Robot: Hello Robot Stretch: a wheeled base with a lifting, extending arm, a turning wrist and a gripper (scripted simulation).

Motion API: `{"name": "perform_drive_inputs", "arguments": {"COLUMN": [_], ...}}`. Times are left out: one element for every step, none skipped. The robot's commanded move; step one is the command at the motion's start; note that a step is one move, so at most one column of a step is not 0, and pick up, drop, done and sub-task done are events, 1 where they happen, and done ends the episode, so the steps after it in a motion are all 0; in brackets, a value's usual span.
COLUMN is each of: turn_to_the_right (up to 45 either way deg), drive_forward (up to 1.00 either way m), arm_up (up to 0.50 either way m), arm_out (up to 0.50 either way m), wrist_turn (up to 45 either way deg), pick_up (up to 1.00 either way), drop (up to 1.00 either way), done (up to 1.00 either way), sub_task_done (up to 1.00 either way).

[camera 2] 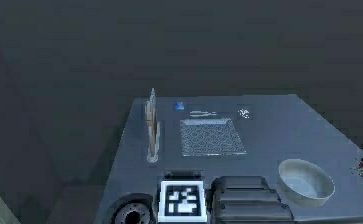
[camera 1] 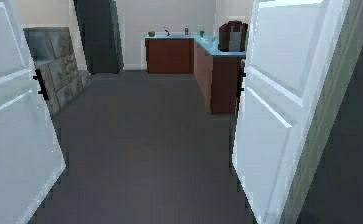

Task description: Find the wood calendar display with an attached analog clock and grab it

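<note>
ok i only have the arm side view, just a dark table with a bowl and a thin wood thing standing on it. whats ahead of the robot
observer: An open doorway, with one white door at the forward view's left and a second white door at its right.
operator: and past it
observer: A kitchen counter with a pale blue top and red-brown cabinets. It runs along the back wall and turns down the right side.
operator: anything on top
observer: A dark machine stands at the near end of the right side. The other bits on top are too small to name.
</note>
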Motion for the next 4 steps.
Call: {"name": "perform_drive_inputs", "arguments": {"turn_to_the_right": [0.0, 0.0, 0.0, 0.0], "drive_forward": [0.00, 0.00, 0.00, 0.00], "arm_up": [0.00, 0.00, 0.00, 0.00], "arm_out": [0.30, 0.00, 0.00, 0.00], "wrist_turn": [0.0, 45.0, 45.0, 45.0], "pick_up": [0.00, 0.00, 0.00, 0.00], "drop": [0.00, 0.00, 0.00, 0.00], "done": [0.00, 0.00, 0.00, 0.00], "sub_task_done": [0.00, 0.00, 0.00, 0.00]}}
